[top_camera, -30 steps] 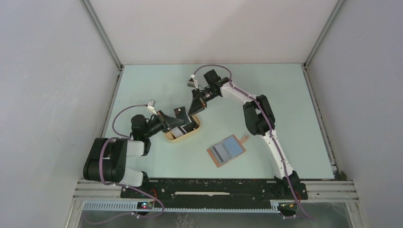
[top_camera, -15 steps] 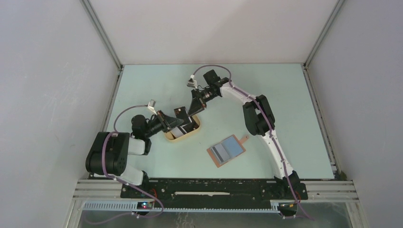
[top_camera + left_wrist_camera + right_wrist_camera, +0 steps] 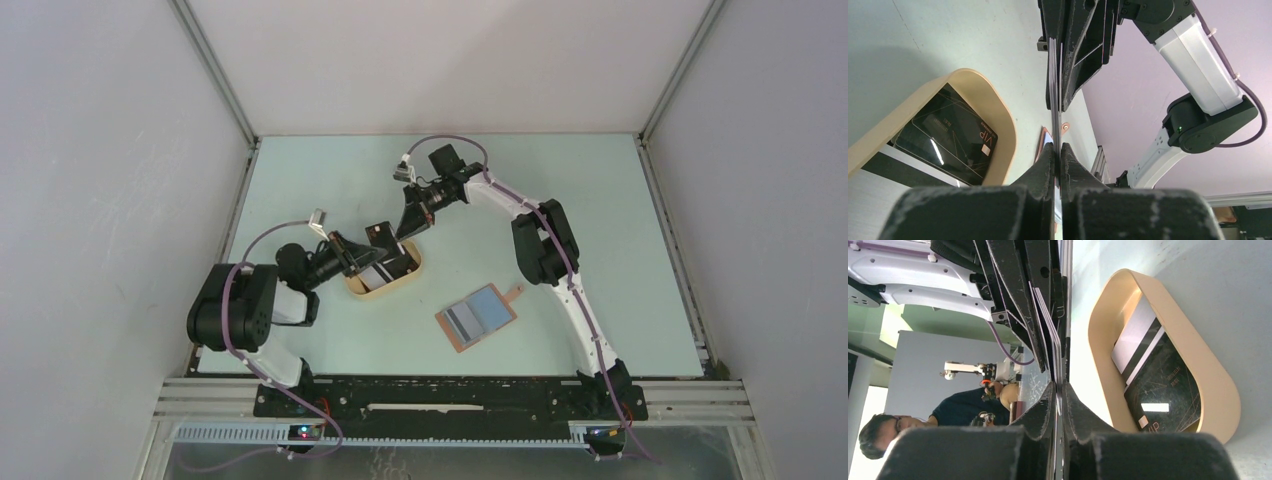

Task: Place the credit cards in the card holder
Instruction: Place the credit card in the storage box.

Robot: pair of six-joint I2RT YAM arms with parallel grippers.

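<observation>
A stack of thin credit cards point(image 3: 378, 237) hangs edge-on above the tan tray, held from both ends. My left gripper point(image 3: 367, 250) point(image 3: 1057, 150) is shut on the near edge of the cards point(image 3: 1053, 90). From the far side my right gripper point(image 3: 404, 229) point(image 3: 1058, 390) is shut on the same cards point(image 3: 1055, 350). Down in the tray lie a black VIP card point(image 3: 948, 135) point(image 3: 1163, 395) and a pale grey card point(image 3: 1134, 337) with a dark stripe. The card holder point(image 3: 478, 316) lies open to the right, blue pockets up, with a striped card in its left pocket.
The tan oval tray point(image 3: 362, 288) point(image 3: 1000, 102) point(image 3: 1096, 320) sits right under both grippers. The right arm's elbow point(image 3: 540, 245) stands above the table behind the card holder. Grey walls close off the table on three sides.
The right gripper's jaws widened briefly, then closed on the cards. The left arm's shoulder swung slightly; its gripper kept its hold.
</observation>
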